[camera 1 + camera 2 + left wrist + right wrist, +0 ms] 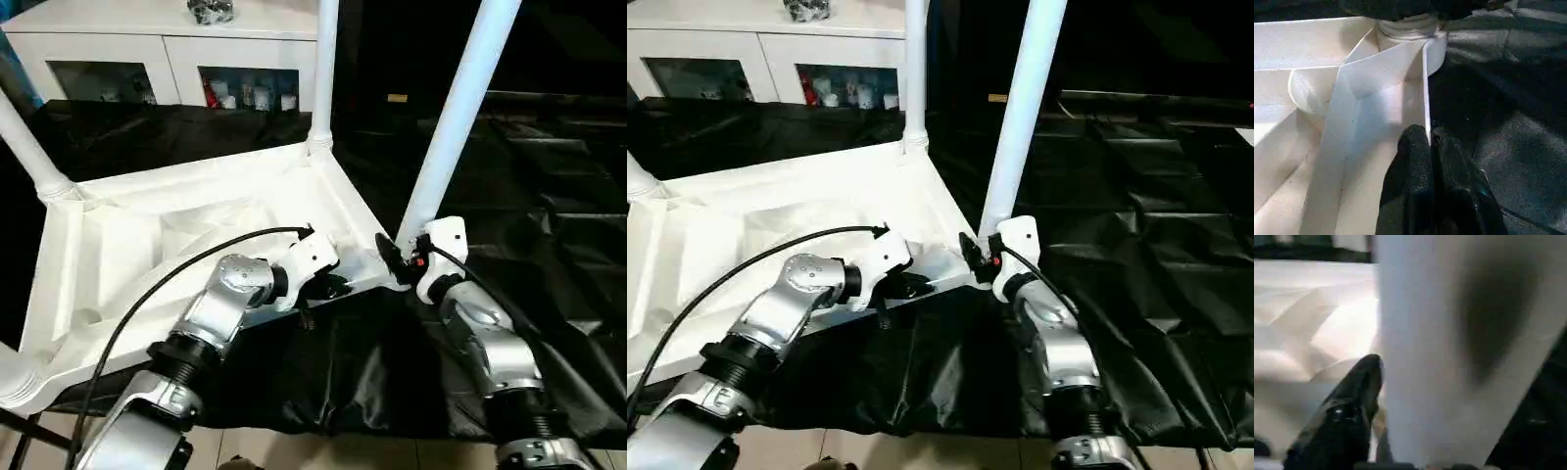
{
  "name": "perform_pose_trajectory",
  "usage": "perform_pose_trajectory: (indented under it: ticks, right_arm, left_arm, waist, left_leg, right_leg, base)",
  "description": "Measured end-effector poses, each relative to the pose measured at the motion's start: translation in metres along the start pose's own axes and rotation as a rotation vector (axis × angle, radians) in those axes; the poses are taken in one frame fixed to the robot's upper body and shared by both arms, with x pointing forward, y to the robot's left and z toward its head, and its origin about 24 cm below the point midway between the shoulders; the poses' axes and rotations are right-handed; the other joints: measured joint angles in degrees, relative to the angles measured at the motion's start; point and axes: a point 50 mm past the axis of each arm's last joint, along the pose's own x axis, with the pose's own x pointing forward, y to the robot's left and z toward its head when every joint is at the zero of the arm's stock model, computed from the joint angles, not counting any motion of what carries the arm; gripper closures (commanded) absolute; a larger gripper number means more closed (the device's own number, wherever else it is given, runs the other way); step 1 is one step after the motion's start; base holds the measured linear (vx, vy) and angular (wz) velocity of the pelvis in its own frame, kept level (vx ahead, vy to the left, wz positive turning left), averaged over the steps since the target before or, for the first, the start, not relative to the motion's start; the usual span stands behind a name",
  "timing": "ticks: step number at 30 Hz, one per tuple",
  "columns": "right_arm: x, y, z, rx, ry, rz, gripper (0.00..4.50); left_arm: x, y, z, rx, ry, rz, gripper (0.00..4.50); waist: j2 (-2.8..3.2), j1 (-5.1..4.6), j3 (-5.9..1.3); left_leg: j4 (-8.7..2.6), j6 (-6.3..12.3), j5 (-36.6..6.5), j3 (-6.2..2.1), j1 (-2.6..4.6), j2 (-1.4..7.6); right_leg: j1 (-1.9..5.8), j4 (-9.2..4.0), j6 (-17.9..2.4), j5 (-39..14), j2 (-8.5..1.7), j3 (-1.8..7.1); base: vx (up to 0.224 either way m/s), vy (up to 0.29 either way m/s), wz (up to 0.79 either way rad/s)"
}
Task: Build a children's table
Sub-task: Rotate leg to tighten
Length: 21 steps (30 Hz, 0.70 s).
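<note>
The white tabletop (147,235) lies upside down on black cloth, ribbed underside up. White legs stand in its corner sockets: one at the far corner (325,69), one at the left (24,147), one at the near right corner (460,108). Another leg (15,377) shows at the lower left edge. My left gripper (1427,134) is shut on the thin rim of the tabletop near the right corner socket (1410,29). My right gripper (404,257) sits around the base of the near right leg (1449,357), just above its socket.
A white cabinet (167,39) with glass-fronted compartments stands behind the table, with a dark object (211,10) on top. Crumpled black cloth (549,245) covers the surface to the right and front. A black cable (176,269) arcs over my left forearm.
</note>
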Motion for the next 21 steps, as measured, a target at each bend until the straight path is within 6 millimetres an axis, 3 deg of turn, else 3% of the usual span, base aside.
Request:
perform_pose_trajectory:
  ticks: [3, 10, 15, 21]
  right_arm:
    - [-0.009, -0.002, -0.001, -0.053, 0.025, 0.134, 1.03]
    - [-0.030, 0.000, 0.000, -0.138, 0.107, 0.459, 1.03]
    - [-0.042, 0.001, 0.001, -0.144, 0.156, 0.643, 1.03]
    - [-0.048, 0.001, 0.004, -0.160, 0.203, 0.765, 1.61]
  left_arm:
    - [-0.008, 0.002, -0.003, 0.014, -0.002, -0.048, 4.50]
    - [-0.030, 0.004, -0.011, 0.053, 0.024, -0.184, 4.50]
    - [-0.038, 0.004, -0.014, 0.064, 0.038, -0.274, 4.50]
    - [-0.043, 0.004, -0.017, 0.071, 0.050, -0.343, 4.50]
  waist:
    - [0.00, 0.07, 0.01]
    - [0.05, 0.26, 0.06]
    - [0.09, 1.02, 0.10]
    - [0.11, 1.69, 0.13]
  left_leg:
    - [0.03, 0.00, 0.00, -0.01, -0.13, 0.02]
    - [0.25, 0.02, 0.00, 0.00, -0.36, 0.04]
    - [0.25, 0.03, 0.00, 0.02, -0.37, 0.07]
    - [0.23, 0.02, 0.00, 0.04, -0.35, 0.09]
  right_leg:
    - [-0.05, -0.01, -0.01, -0.08, 0.02, -0.01]
    - [-0.11, -0.13, -0.02, -0.12, 0.00, -0.02]
    - [-0.11, -0.12, -0.02, -0.12, -0.01, -0.03]
    - [-0.11, -0.09, -0.02, -0.12, -0.01, -0.04]
  base:
    - [0.000, 0.000, 0.00]
    - [0.000, 0.000, 0.00]
    - [0.000, 0.000, 0.00]
    - [0.000, 0.000, 0.00]
